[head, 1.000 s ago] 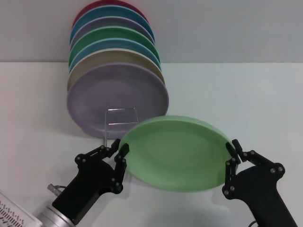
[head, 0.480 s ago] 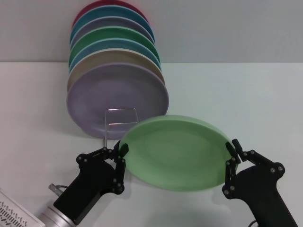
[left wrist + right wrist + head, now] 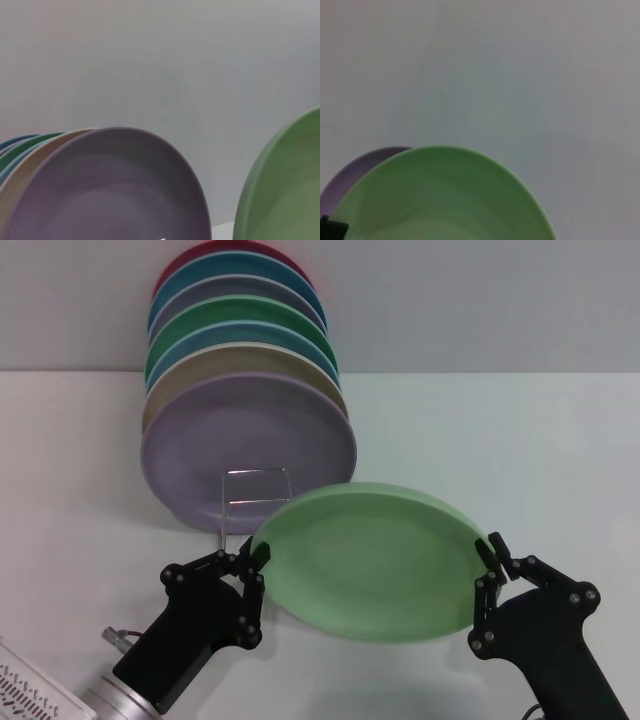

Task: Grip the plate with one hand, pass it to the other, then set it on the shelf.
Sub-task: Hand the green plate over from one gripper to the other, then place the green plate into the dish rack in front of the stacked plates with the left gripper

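Note:
The light pastel-green plate (image 3: 370, 560) hangs tilted in the air between my two grippers, in front of the rack. My right gripper (image 3: 488, 565) is shut on its right rim. My left gripper (image 3: 254, 558) is at its left rim, fingers closed on the edge. The shelf (image 3: 258, 471), a thin silver wire rack, stands just behind the plate's left part, with its front loop showing. The plate also shows in the left wrist view (image 3: 290, 200) and in the right wrist view (image 3: 440, 200).
Several plates stand on edge in the rack behind. The lavender plate (image 3: 240, 430) is at the front and also shows in the left wrist view (image 3: 100, 190). A darker green plate (image 3: 240, 315) stands farther back. The white table (image 3: 520, 440) stretches to the right.
My left gripper has stayed at the plate's left rim and its fingers have drawn together. The plate and right gripper have barely shifted.

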`<action>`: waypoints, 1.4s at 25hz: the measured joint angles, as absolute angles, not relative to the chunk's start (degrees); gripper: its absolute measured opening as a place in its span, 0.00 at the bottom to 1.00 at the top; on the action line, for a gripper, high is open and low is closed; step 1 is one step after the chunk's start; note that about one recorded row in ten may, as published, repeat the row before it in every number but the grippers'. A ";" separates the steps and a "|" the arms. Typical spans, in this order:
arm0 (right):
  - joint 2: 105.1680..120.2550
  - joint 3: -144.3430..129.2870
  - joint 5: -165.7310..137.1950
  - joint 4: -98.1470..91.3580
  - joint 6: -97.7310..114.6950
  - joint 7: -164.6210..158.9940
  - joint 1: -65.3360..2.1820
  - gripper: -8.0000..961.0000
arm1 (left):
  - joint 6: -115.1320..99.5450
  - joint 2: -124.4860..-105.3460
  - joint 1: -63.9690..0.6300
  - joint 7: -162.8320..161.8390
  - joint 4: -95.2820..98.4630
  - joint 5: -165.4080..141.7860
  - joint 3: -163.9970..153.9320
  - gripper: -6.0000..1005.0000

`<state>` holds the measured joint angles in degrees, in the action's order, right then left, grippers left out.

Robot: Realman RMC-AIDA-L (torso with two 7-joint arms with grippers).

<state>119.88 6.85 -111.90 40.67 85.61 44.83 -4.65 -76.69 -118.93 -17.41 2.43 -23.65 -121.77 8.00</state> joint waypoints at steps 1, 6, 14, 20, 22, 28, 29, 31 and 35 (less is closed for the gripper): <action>119.88 6.84 -112.00 40.65 85.60 44.83 -4.65 0.05 | -76.59 -118.94 -17.39 2.43 -23.66 -121.78 8.21 0.05; 119.89 6.43 -112.32 40.33 85.52 45.39 -4.68 0.06 | -76.17 -118.97 -16.93 2.45 -23.83 -121.93 9.60 0.05; 119.73 5.47 -111.99 39.73 86.19 46.68 -5.20 0.07 | -76.35 -118.90 -15.73 2.10 -23.73 -121.70 10.96 0.04; 119.43 4.15 -112.26 39.44 88.87 45.38 -5.46 0.19 | -79.51 -118.66 -14.59 1.92 -23.73 -121.94 11.45 0.04; 119.38 3.12 -112.32 38.92 90.41 43.62 -5.74 0.23 | -81.30 -118.52 -14.10 1.52 -23.73 -121.88 11.45 0.04; 119.34 1.68 -112.33 37.32 91.53 40.58 -6.22 0.29 | -90.22 -118.19 -12.98 -2.17 -23.35 -121.77 14.17 0.04; 119.35 1.59 -112.33 37.17 91.39 40.56 -6.35 0.30 | -91.33 -118.19 -12.96 -2.27 -23.32 -121.80 15.41 0.04; 119.38 1.55 -112.32 36.72 91.04 40.41 -6.63 0.30 | -92.71 -118.31 -13.26 -2.13 -23.31 -121.92 18.76 0.04; 119.52 1.61 -112.00 35.45 90.41 39.35 -7.10 0.30 | -92.77 -118.43 -14.04 -1.63 -23.23 -121.98 21.62 0.04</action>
